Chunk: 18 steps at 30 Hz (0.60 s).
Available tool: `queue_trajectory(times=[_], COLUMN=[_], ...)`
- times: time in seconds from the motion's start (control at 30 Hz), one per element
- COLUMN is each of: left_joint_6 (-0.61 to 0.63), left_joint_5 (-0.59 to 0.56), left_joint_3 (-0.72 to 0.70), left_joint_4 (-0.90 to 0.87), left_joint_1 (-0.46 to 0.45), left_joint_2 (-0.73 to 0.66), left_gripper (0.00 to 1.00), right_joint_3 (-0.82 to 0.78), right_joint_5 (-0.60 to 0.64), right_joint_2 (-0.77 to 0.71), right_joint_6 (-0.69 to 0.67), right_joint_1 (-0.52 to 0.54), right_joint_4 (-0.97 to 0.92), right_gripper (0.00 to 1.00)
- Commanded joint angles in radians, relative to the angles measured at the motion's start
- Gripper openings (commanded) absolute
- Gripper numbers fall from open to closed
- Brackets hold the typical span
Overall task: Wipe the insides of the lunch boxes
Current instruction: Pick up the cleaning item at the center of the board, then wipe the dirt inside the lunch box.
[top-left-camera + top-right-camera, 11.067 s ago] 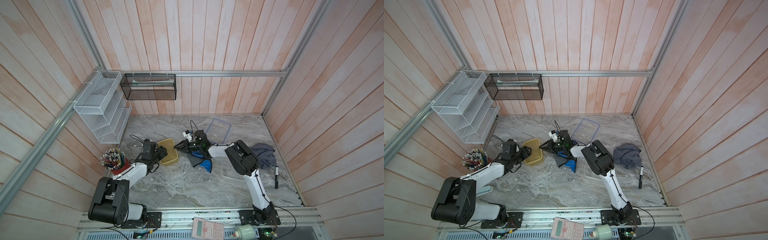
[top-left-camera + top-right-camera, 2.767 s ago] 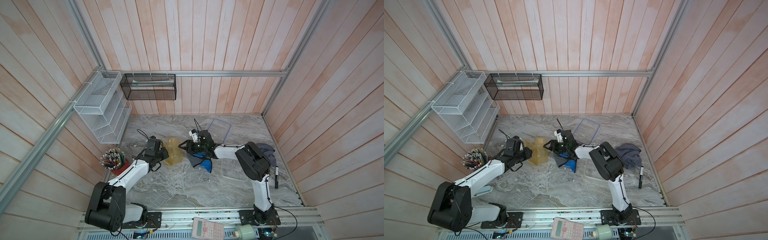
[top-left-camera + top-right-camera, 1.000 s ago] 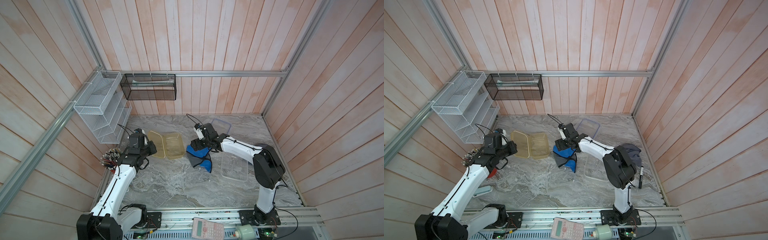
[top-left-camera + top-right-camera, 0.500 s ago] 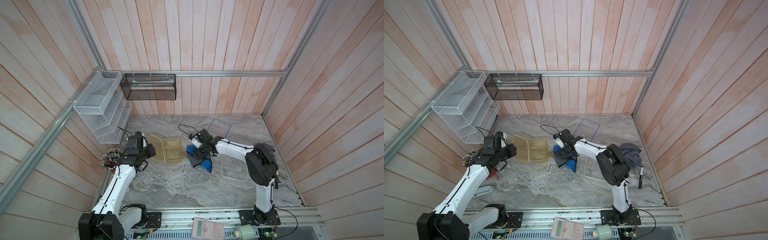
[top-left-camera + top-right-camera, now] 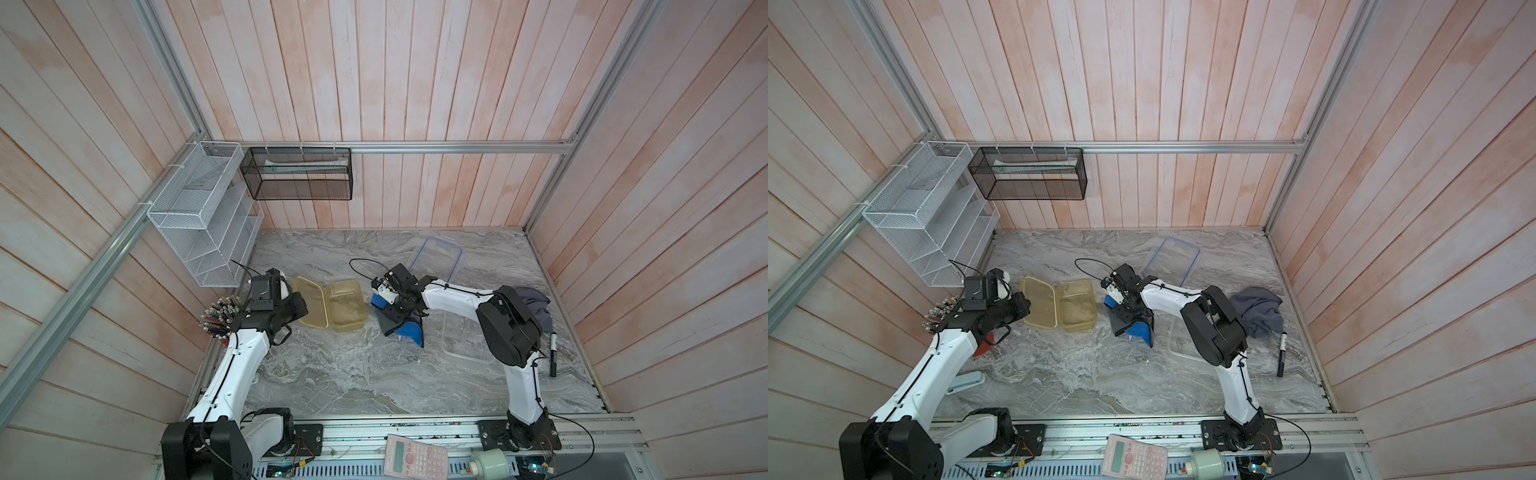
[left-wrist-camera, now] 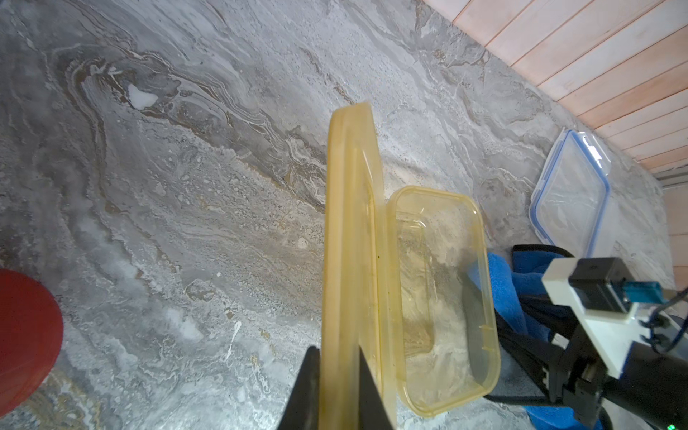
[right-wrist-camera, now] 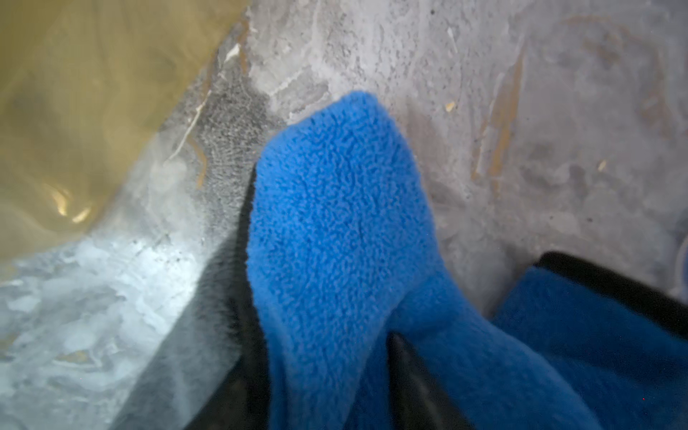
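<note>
Grey marble-patterned surface [image 5: 353, 374] carries both boxes. My left gripper [image 6: 337, 357] is clamped on the yellowish plastic lid [image 6: 352, 223], just beside the small translucent yellow rectangular lunch box [image 5: 347, 307]. My right gripper [image 7: 327, 298] pinches a fold of blue fleece cloth [image 7: 335, 204] beside that box. The larger clear rectangular lunch box [image 5: 461, 340] lies under my right arm.

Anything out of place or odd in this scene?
Nothing spilled or damaged that I can see. Strays: a pink calculator lies on the front rail, off the table; a black marker lies loose near the table's right edge, close to a crumpled grey cloth.
</note>
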Motion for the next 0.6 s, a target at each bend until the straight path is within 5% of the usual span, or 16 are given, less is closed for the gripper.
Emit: queue_trajectory(times=[0.0, 0.2, 0.57], left_joint_6=[0.023, 0.047, 0.108], left_joint_5=[0.035, 0.037, 0.064], left_joint_3=[-0.007, -0.018, -0.012], left_joint_4=[0.027, 0.033, 0.035], left_joint_1=[0.008, 0.012, 0.014], left_joint_2=[0.005, 0.001, 0.005], left_gripper=[0.04, 0.04, 0.04], right_joint_3=[-0.047, -0.135, -0.225], right_joint_5=[-0.016, -0.183, -0.385], right_joint_2=[0.022, -0.126, -0.451], right_joint_6=[0.015, 0.078, 0.224], right_joint_1=[0.005, -0.043, -0.139], right_joint_4=[-0.029, 0.126, 0.333], right_gripper=[0.33, 0.01, 0.0])
